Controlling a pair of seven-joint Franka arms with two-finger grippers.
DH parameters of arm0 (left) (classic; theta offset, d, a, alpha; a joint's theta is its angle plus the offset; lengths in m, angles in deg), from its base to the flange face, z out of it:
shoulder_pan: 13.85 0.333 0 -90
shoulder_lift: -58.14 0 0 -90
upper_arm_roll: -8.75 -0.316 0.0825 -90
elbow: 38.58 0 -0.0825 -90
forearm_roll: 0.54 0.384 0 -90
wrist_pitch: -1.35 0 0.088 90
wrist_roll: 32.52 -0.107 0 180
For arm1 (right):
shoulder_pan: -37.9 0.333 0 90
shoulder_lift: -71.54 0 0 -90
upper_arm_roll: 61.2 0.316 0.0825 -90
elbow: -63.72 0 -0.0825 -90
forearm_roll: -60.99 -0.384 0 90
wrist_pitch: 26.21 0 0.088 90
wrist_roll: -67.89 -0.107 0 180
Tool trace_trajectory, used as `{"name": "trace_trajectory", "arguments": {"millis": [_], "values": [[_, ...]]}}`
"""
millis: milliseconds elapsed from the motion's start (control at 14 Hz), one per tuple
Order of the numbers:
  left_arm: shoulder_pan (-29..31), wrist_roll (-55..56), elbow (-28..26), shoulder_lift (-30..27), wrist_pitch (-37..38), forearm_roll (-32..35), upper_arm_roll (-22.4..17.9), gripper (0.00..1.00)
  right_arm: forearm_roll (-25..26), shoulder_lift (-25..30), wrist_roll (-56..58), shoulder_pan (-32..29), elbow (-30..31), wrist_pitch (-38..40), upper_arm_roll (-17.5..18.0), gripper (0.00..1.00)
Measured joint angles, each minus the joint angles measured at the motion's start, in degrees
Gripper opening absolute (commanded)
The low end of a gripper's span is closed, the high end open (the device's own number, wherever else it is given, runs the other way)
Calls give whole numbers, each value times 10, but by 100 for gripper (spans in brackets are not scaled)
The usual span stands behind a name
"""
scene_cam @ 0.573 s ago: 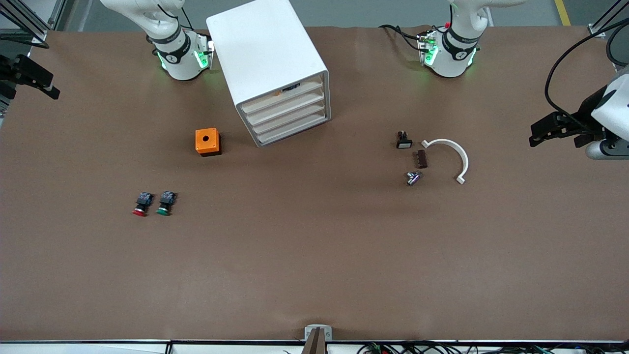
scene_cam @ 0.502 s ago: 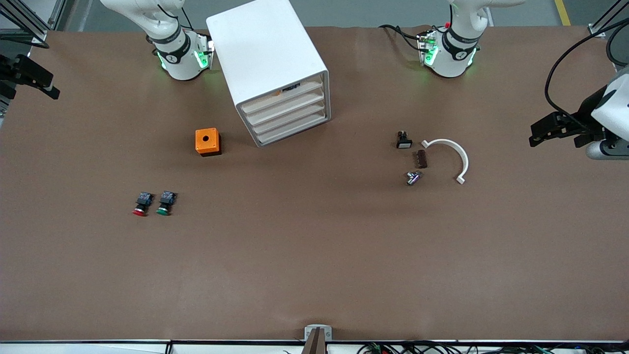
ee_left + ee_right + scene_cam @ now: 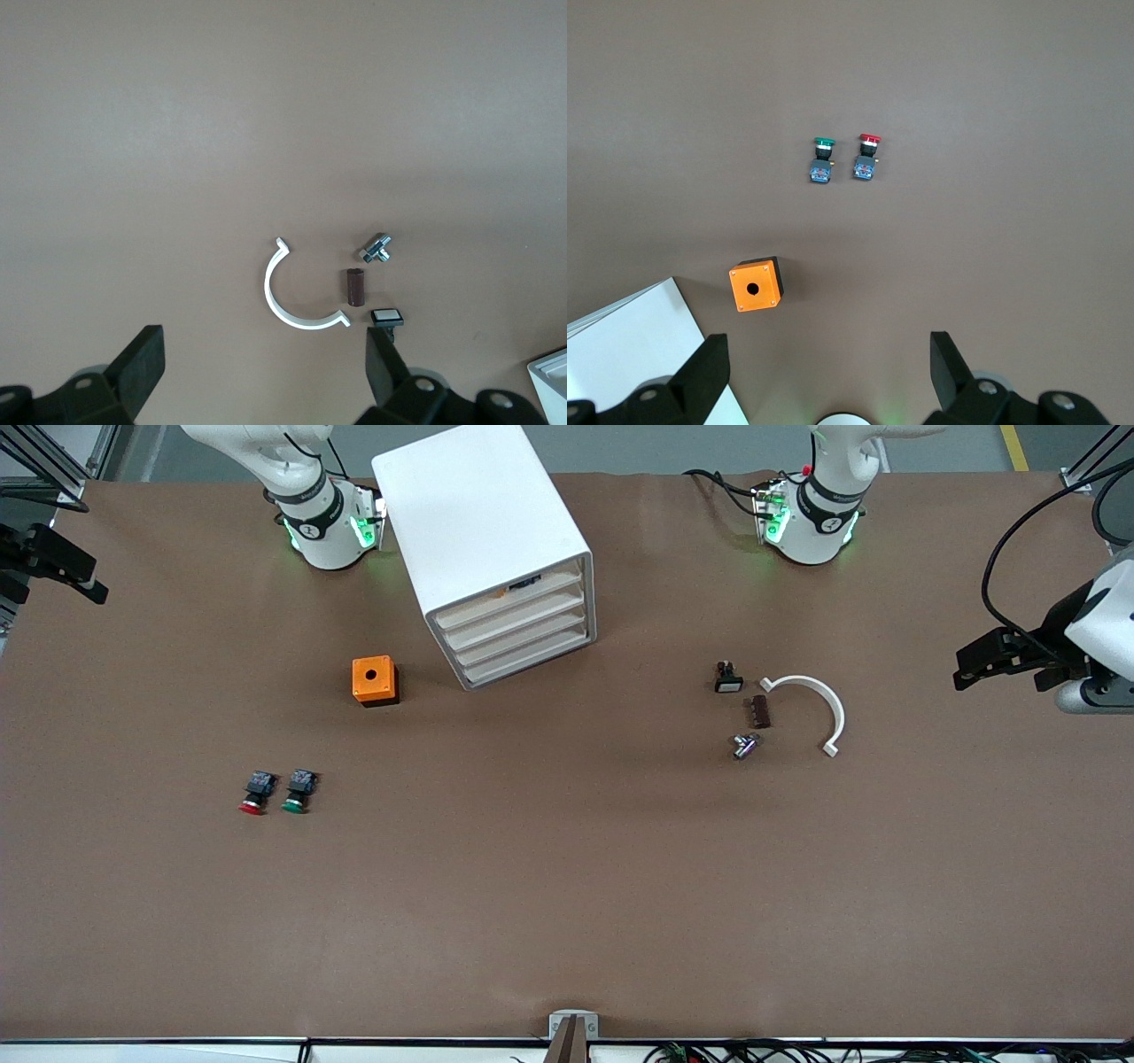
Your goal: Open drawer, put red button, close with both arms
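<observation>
Brown bench [image 3: 567,886]: we note both claws spread and empty, left claw [image 3: 266,376] over its end, right claw [image 3: 828,376] high above its own end.

red button [image 3: 253,792] beside green button [image 3: 299,790], drawers shut

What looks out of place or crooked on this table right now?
Only the white four-drawer cabinet stands out: it sits skewed to the table's edges, its drawer fronts angled toward the left arm's end. All four drawers look shut. Nothing is spilled or damaged.
</observation>
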Motion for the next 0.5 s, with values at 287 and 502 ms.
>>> {"name": "trace_trajectory", "arguments": {"millis": [287,502], "values": [[0,0,-1,41,-1,0,0,100,0,-4,0,0,-8,3,0,100],[-2,0,-1,87,-17,0,1,100,0,-12,0,-2,-9,3,-2,100]]}}
